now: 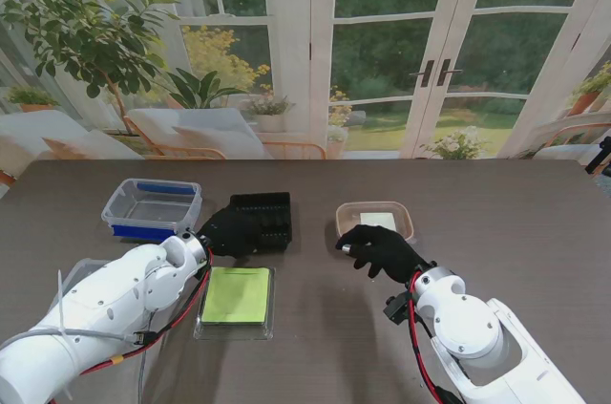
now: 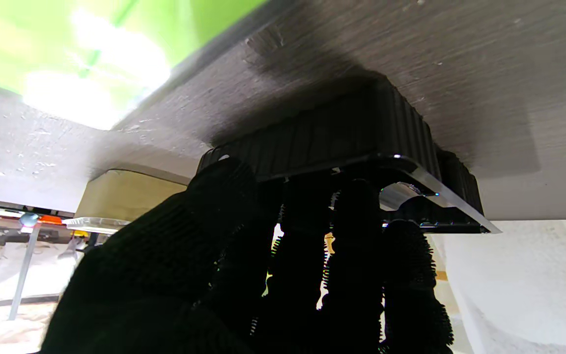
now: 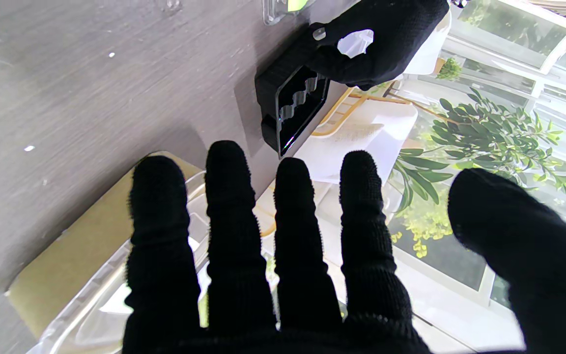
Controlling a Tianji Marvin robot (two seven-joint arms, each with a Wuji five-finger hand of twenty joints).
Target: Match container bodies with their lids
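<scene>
A black ribbed container (image 1: 263,218) sits open on the table's middle. My left hand (image 1: 229,230) grips its left near end: the fingers (image 2: 352,206) hook over the rim and the thumb presses the outer wall of the container (image 2: 342,132). To its right stands a tan container (image 1: 375,219) with a clear top. My right hand (image 1: 382,249) hovers at its near edge, fingers spread, holding nothing. The right wrist view shows that hand (image 3: 288,255) over the tan container (image 3: 81,246), with the black container (image 3: 293,105) and left hand (image 3: 376,39) beyond.
A clear box with blue trim (image 1: 153,208) stands at the far left. A clear tray with a green sheet (image 1: 236,297) lies near me, beside my left forearm. A clear piece (image 1: 81,275) shows partly behind that arm.
</scene>
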